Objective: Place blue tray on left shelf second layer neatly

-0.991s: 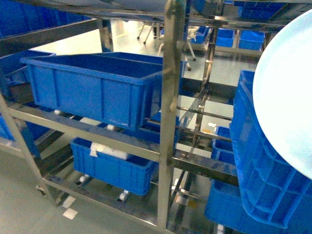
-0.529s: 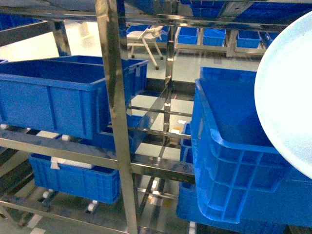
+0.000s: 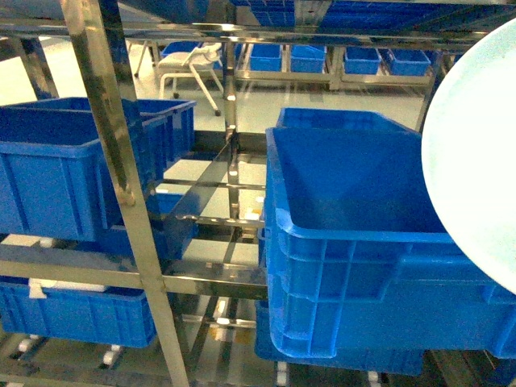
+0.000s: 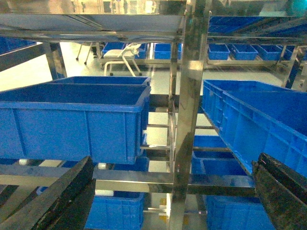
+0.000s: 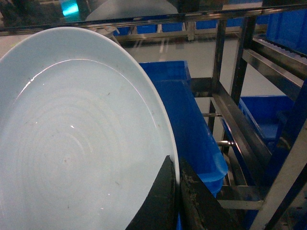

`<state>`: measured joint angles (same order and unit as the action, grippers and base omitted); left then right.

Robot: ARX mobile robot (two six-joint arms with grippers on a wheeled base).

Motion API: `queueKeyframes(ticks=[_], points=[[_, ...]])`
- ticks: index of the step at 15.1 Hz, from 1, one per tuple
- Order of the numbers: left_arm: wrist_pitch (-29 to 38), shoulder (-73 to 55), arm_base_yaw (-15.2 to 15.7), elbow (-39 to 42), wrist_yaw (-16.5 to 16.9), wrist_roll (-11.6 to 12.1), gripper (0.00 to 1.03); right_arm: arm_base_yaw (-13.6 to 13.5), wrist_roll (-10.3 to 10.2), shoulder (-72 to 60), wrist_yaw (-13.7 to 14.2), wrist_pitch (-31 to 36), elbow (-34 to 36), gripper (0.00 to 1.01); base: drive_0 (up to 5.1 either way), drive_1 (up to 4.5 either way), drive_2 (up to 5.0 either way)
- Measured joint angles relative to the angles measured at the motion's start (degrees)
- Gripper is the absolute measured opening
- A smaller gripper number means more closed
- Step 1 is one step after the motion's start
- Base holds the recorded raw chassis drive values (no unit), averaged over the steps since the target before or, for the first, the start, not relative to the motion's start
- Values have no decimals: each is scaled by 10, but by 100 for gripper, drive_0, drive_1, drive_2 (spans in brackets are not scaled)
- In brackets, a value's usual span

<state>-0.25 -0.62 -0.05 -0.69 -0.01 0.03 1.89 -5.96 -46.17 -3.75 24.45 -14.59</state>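
My right pincer is clamped on the white round plate's rim, holding it tilted beside a blue crate; my left pincer gapes wide, empty.

My view swings toward the right across the racks. The steel upright that stood right of centre a second ago, then left of centre half a second ago, now sits far over on the left of my head view. The big blue crate on the right, only a ribbed corner at the frame edge before, now fills the middle with its open inside facing me. The left crate slides off, cut by the left edge. The white chair in the background drifts leftward too. More of the far row of blue bins shows along the top.
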Motion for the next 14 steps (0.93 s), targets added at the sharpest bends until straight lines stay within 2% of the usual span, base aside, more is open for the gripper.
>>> queueKeyframes(ticks=[13, 14], points=[[0, 0, 0, 0, 0, 0, 98, 0, 0, 0, -2, 0, 0, 2, 0, 0, 0], [0, 0, 0, 0, 0, 0, 98, 6, -6, -5, -20, -3, -2, 2, 0, 0, 0]])
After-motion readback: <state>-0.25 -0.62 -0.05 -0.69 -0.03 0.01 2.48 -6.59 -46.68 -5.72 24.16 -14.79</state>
